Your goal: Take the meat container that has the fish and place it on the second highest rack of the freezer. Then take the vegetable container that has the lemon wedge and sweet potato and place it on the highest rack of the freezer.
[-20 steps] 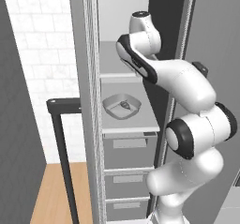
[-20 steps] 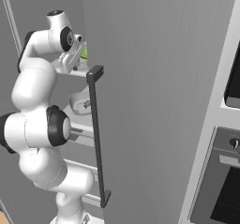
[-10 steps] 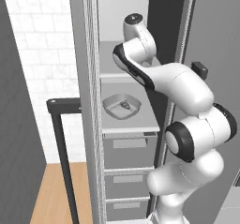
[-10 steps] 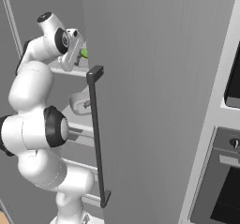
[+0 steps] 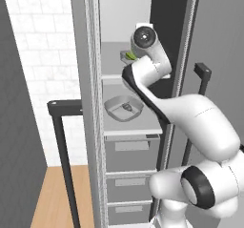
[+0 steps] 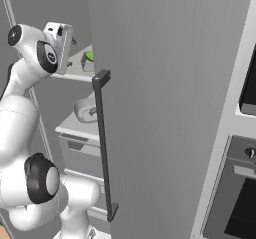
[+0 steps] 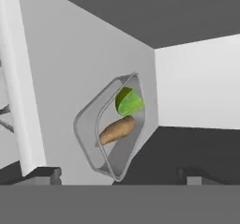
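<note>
The vegetable container (image 7: 91,129) lies on the freezer's top shelf (image 5: 112,62), holding the green lemon wedge (image 7: 129,101) and a brown sweet potato (image 7: 116,130). Its green contents also show in the base views, as vegetable container (image 5: 127,56) and vegetable container (image 6: 89,56). My gripper (image 7: 119,175) is open, a short way back from that tub, with nothing between its fingertips (image 7: 49,174). One shelf lower sits the meat container (image 5: 124,108) with the small grey fish (image 5: 127,107) in it, the same meat container (image 6: 86,110) in the right base view.
The freezer (image 5: 88,103) stands open, with grey drawers (image 5: 131,153) under the shelves. Its right door (image 6: 165,108) and long dark handle (image 6: 102,143) stand close beside my arm. The left door's handle (image 5: 64,150) juts out at left. A black wall oven (image 6: 240,193) is at far right.
My hand has drawn back from the top shelf. The vegetable container stays on that shelf, now apart from the fingers. The meat container has not moved.
</note>
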### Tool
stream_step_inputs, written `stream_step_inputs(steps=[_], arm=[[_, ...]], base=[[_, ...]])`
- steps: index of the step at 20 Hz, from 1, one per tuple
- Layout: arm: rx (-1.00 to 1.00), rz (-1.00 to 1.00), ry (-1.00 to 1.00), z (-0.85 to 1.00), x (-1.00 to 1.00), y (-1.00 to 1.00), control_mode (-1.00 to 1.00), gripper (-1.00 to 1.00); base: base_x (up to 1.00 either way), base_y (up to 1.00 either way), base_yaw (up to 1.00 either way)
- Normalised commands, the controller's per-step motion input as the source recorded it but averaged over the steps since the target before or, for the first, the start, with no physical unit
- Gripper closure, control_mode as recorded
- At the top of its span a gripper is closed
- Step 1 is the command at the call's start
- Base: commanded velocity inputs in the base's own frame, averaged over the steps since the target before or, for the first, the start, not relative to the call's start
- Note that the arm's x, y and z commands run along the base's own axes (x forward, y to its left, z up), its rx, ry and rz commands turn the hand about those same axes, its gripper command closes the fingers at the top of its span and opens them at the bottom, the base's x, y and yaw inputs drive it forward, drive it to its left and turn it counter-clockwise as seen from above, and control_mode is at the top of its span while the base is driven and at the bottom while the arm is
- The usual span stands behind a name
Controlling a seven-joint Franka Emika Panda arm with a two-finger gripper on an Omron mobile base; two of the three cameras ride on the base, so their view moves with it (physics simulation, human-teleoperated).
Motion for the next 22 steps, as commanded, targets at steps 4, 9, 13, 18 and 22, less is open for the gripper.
stream_step_inputs(steps=[4,9,13,18,22], arm=[[0.01,0.0,-0.58,0.2,-1.0,0.02,-1.0,-1.0],[0.09,0.0,-0.45,0.0,-1.0,-0.06,-1.0,-1.0],[0.15,0.0,-0.33,0.0,-1.0,-0.17,-1.0,-1.0],[0.12,0.0,-0.22,0.0,-1.0,-0.13,-1.0,-1.0],[0.08,-0.01,-0.2,0.0,-1.0,-0.09,-1.0,-1.0]], base=[[0.0,0.0,0.0],[0.0,0.0,0.0],[0.0,0.0,0.0],[0.0,0.0,0.0],[0.0,0.0,0.0]])
